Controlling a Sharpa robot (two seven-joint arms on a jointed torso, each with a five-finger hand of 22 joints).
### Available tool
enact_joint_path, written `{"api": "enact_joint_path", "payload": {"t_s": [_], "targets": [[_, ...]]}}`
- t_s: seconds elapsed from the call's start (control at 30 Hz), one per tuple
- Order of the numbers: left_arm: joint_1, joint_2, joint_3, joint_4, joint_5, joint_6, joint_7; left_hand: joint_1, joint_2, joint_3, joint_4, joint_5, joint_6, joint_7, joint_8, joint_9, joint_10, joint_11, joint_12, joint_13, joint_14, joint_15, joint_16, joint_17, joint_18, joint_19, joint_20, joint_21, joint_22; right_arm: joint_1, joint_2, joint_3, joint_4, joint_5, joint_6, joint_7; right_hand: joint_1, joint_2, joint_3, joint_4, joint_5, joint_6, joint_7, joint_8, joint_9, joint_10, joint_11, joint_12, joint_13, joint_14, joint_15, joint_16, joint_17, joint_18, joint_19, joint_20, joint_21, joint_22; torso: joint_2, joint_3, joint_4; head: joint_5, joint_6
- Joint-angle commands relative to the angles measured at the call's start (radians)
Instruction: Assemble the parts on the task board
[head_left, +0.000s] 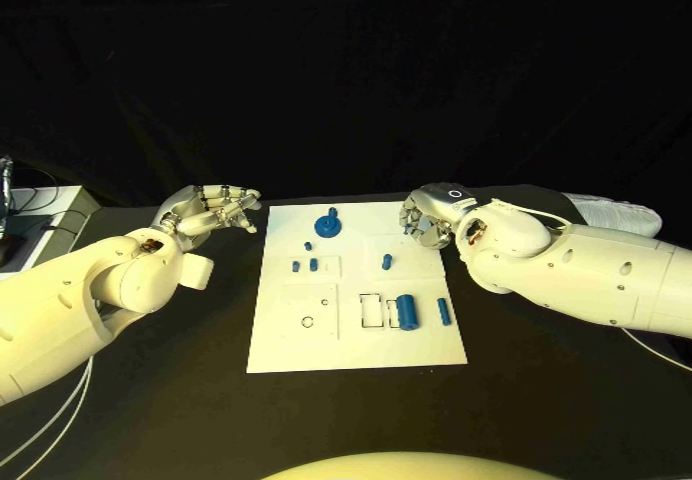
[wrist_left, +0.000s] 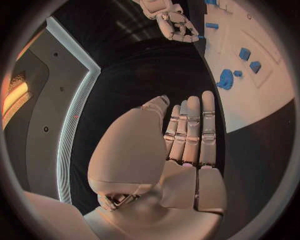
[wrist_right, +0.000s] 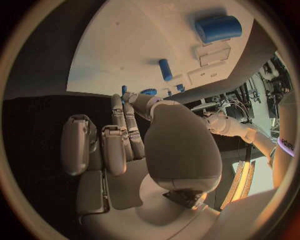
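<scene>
White task board (head_left: 289, 345) at frame centre, blue parts (head_left: 410, 312) scattered on it. Left hand (head_left: 214, 210) and right hand (head_left: 430, 218) flanking its upper corners, the left open and holding nothing, the right holding a small blue peg.

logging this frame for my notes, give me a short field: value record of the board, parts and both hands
surface: black table
task board: white plate, middle of the table
parts: blue, on the board; round knobbed piece at the far edge, large cylinder near the right side, small pegs between
left hand: beside the board's far left corner, holds nothing
right hand: at the board's far right corner, holds a small blue peg
assembly: one part held
</scene>
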Motion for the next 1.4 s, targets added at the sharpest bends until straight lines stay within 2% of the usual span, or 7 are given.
{"api": "enact_joint_path", "payload": {"t_s": [0.03, 0.3, 0.53, 0.67, 0.9, 1.13, 1.4], "targets": [[0.000, 0.001, 0.001, 0.001, 0.008, 0.021, -0.003, -0.001, -0.008, 0.003, 0.000, 0.000, -0.006, 0.002, 0.004, -0.001, 0.001, 0.005, -0.001, -0.001, 0.004, 0.000, -0.005, -0.001, 0.013, 0.007, -0.002, -0.006, -0.001, 0.008, -0.012, 0.001, 0.039, 0.024, -0.014, -0.001, 0.005, 0.011, 0.003, -0.002, -0.001, 0.009, 0.000, 0.006, 0.000, 0.034, -0.026, -0.001, 0.002, 0.056, -0.006, 0.000, 0.028, -0.001, 0.043, -0.005, 0.004, 0.161, -0.001, -0.0008, -0.0017, 0.004, 0.002], [-0.002, 0.008, 0.001, 0.004, 0.018, 0.016, 0.000, -0.002, -0.010, 0.006, 0.000, 0.000, -0.008, 0.003, 0.004, -0.002, -0.001, 0.005, -0.002, -0.002, 0.005, 0.000, -0.005, -0.001, 0.013, 0.008, -0.002, -0.006, -0.002, 0.012, -0.004, 0.001, 0.155, 0.003, -0.020, 0.014, 0.005, 0.011, 0.003, -0.003, -0.002, 0.009, -0.001, 0.006, 0.000, 0.035, -0.026, -0.002, 0.002, 0.056, -0.006, 0.001, 0.029, -0.001, 0.043, -0.005, 0.005, 0.162, -0.007, -0.0026, -0.0016, 0.023, 0.006], [-0.002, 0.016, 0.001, 0.011, 0.040, -0.020, 0.025, -0.003, -0.011, 0.007, 0.000, 0.000, -0.009, 0.004, 0.003, -0.002, -0.001, 0.006, -0.002, -0.002, 0.005, 0.000, -0.006, -0.001, 0.013, 0.008, -0.001, -0.006, -0.002, -0.012, 0.040, -0.005, 0.194, -0.066, -0.026, 0.023, 0.005, 0.011, 0.004, -0.003, -0.002, 0.009, -0.001, 0.006, 0.000, 0.036, -0.026, -0.003, 0.001, 0.056, -0.006, 0.001, 0.029, -0.001, 0.043, -0.005, 0.004, 0.161, -0.011, -0.0066, -0.0016, 0.054, 0.002], [-0.002, 0.021, 0.001, 0.018, 0.058, -0.051, 0.041, -0.003, -0.011, 0.008, 0.000, 0.000, -0.009, 0.004, 0.004, -0.002, -0.001, 0.006, -0.002, -0.002, 0.005, 0.000, -0.006, -0.001, 0.013, 0.008, -0.001, -0.007, -0.002, -0.036, 0.075, -0.009, 0.199, -0.094, -0.029, 0.031, 0.004, 0.011, 0.004, -0.004, -0.002, 0.009, 0.000, 0.007, 0.001, 0.036, -0.026, -0.003, 0.001, 0.056, -0.006, 0.001, 0.028, -0.001, 0.043, -0.005, 0.004, 0.162, -0.014, -0.0095, -0.0008, 0.072, -0.002], [-0.003, 0.030, 0.001, 0.030, 0.069, -0.077, 0.048, -0.002, -0.012, 0.010, 0.000, 0.000, -0.009, 0.004, 0.004, -0.002, -0.001, 0.006, -0.001, -0.002, 0.004, 0.000, -0.006, -0.002, 0.013, 0.008, -0.001, -0.007, -0.002, -0.078, 0.128, -0.016, 0.184, -0.113, -0.021, 0.043, 0.004, 0.010, 0.004, -0.004, -0.002, 0.009, 0.000, 0.007, 0.001, 0.036, -0.026, -0.004, 0.001, 0.056, -0.006, 0.001, 0.028, -0.001, 0.043, -0.006, 0.003, 0.161, -0.015, -0.0131, 0.0004, 0.082, -0.004], [-0.004, 0.031, 0.001, 0.039, 0.071, -0.084, 0.050, -0.001, -0.013, 0.014, -0.002, 0.000, -0.008, 0.003, 0.006, -0.002, 0.001, 0.005, 0.000, -0.002, 0.004, 0.000, -0.007, -0.002, 0.013, 0.009, -0.001, -0.007, -0.002, -0.116, 0.167, -0.021, 0.156, -0.133, -0.034, 0.047, 0.004, 0.010, 0.005, -0.005, -0.002, 0.009, 0.000, 0.007, 0.001, 0.036, -0.026, -0.004, 0.001, 0.056, -0.007, 0.000, 0.027, 0.000, 0.042, -0.006, 0.001, 0.161, -0.012, -0.0100, -0.0001, 0.095, -0.006], [-0.010, 0.026, 0.001, 0.044, 0.072, -0.083, 0.050, -0.001, -0.013, 0.014, -0.002, 0.000, -0.008, 0.003, 0.006, -0.002, 0.001, 0.005, 0.000, -0.002, 0.004, 0.000, -0.007, -0.002, 0.013, 0.009, -0.001, -0.007, -0.002, -0.131, 0.184, -0.022, 0.137, -0.151, -0.035, 0.043, 0.005, 0.010, 0.006, -0.006, -0.001, 0.008, 0.000, 0.007, 0.002, 0.036, -0.026, -0.006, 0.001, 0.056, -0.007, 0.001, 0.029, -0.001, 0.043, -0.006, 0.004, 0.162, -0.013, -0.0089, 0.0000, 0.105, -0.011]]}}
